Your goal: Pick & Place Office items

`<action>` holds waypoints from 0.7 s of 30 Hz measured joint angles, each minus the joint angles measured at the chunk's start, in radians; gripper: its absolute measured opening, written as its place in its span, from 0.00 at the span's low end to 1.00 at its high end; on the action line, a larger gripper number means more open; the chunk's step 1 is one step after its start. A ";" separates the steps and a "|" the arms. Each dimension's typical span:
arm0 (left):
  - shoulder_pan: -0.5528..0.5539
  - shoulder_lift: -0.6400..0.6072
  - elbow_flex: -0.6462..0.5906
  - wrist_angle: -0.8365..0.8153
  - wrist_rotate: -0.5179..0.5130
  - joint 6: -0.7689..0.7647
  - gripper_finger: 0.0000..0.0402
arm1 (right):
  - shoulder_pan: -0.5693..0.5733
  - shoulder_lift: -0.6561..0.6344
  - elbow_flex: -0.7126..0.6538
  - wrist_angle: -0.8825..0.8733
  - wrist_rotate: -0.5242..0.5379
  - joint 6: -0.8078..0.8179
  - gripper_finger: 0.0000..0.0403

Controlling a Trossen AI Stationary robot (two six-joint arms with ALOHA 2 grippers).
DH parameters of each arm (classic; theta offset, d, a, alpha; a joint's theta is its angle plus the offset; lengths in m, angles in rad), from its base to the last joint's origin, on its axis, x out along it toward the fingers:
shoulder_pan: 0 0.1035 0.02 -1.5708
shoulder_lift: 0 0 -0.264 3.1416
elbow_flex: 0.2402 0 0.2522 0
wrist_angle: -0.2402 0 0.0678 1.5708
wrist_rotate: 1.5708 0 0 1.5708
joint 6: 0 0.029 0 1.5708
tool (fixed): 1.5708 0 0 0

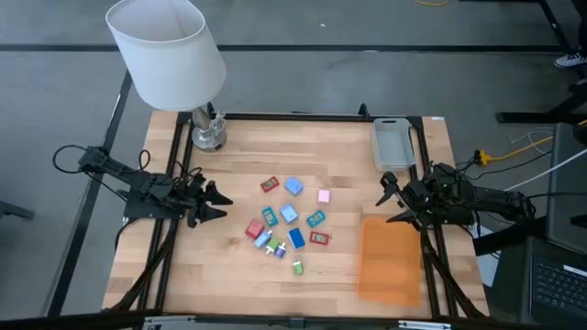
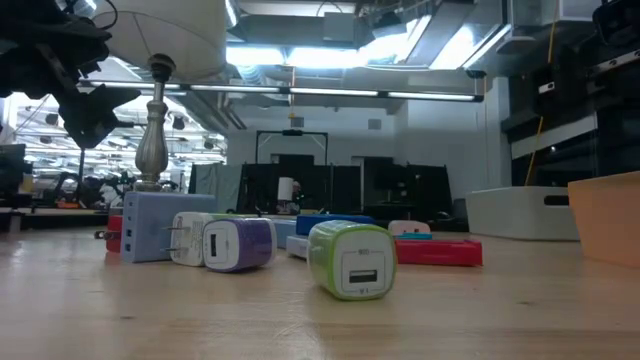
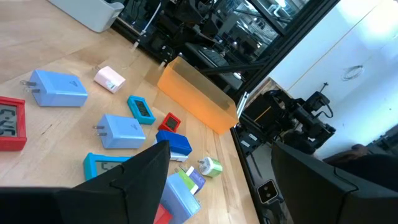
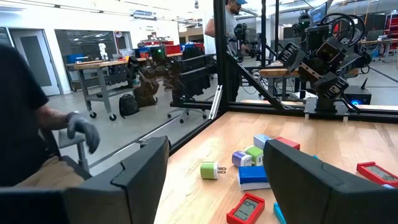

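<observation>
The left gripper [image 1: 220,201] hovers at the left edge of the table with its fingers spread and nothing between them, pointed toward the scatter of office items [image 1: 287,225] in the middle of the wooden table [image 1: 238,275]. The right gripper [image 1: 390,203] mirrors it at the right edge, jaws also apart and empty, just beside the orange bin [image 1: 390,258].

Taken from the low camera's side, the nearest piece is a green plug-in charger [image 2: 351,260] lying on its side, then a purple-and-white one [image 2: 237,244] and a pale blue block [image 2: 150,226] with prongs, with red [image 2: 437,250] and blue [image 2: 330,222] pieces behind them. Beyond the cluster stands the lamp [image 1: 170,57] at the far left corner and the grey tray [image 1: 393,143] at the far right.

These look like small rigid plastic shells: light, stiff, not fragile, but smooth and rounded at the corners, so they may squirt out of a loose pinch. The best hold is probably across the two flat faces of the body, clear of the metal prongs. The flat red and teal rectangles lie low on the wood, so a grip across their narrow edges seems likeliest. Several pieces sit close together, touching or nearly so, and a descending finger could nudge a neighbour.
</observation>
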 joint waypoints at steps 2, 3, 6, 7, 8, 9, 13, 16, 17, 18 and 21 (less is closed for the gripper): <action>0.000 0.000 0.000 0.000 0.000 0.000 0.68 | 0.000 0.000 0.000 0.000 0.000 0.000 0.65; 0.000 0.000 0.000 0.000 0.000 0.000 0.68 | 0.000 0.000 0.000 0.000 0.000 0.000 0.65; 0.000 0.000 0.000 0.000 0.000 0.000 0.68 | 0.000 0.000 0.000 0.008 0.015 -0.034 0.65; 0.000 0.000 0.000 0.000 0.000 0.000 0.68 | 0.000 0.000 0.000 0.009 0.027 -0.054 0.65; 0.000 0.000 0.000 0.000 0.000 0.000 0.68 | 0.000 0.000 0.000 0.008 0.035 -0.066 0.65; 0.000 0.000 0.000 0.000 0.000 0.000 0.68 | 0.000 0.000 0.000 0.008 0.041 -0.079 0.65; 0.000 0.000 0.000 0.000 0.000 0.000 0.68 | 0.000 0.000 0.000 0.016 0.074 -0.111 0.65; 0.000 0.000 0.000 0.000 0.000 0.000 0.68 | 0.000 0.000 0.000 0.031 0.077 -0.080 0.65; 0.000 0.000 0.000 0.000 0.000 0.000 0.68 | 0.000 0.000 0.000 0.036 0.078 -0.061 0.65; 0.000 0.000 0.000 0.000 0.000 0.000 0.68 | 0.000 0.000 0.000 0.046 0.079 -0.043 0.65; 0.000 0.000 0.000 0.000 0.000 0.000 0.68 | 0.000 0.000 0.001 0.053 0.085 -0.005 0.65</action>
